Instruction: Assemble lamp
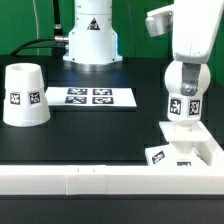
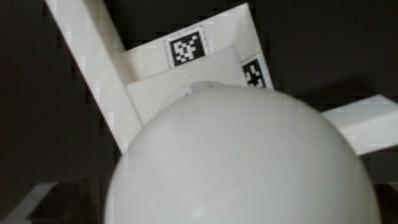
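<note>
My gripper (image 1: 184,98) is at the exterior view's right, shut on the white bulb (image 1: 183,108), which it holds upright. The bulb's lower end is at or just above the blocky square base (image 1: 192,150), which lies by the rail; I cannot tell whether they touch. In the wrist view the bulb's round head (image 2: 231,160) fills most of the frame and my fingers show in the lower corners. The tagged base (image 2: 192,50) shows beyond it. The tapered shade (image 1: 24,95) stands mouth down at the exterior view's far left, away from the gripper.
The marker board (image 1: 90,97) lies flat between the shade and the arm's pedestal (image 1: 90,35). A long white rail (image 1: 90,182) runs along the table's front edge, and it also shows in the wrist view (image 2: 86,60).
</note>
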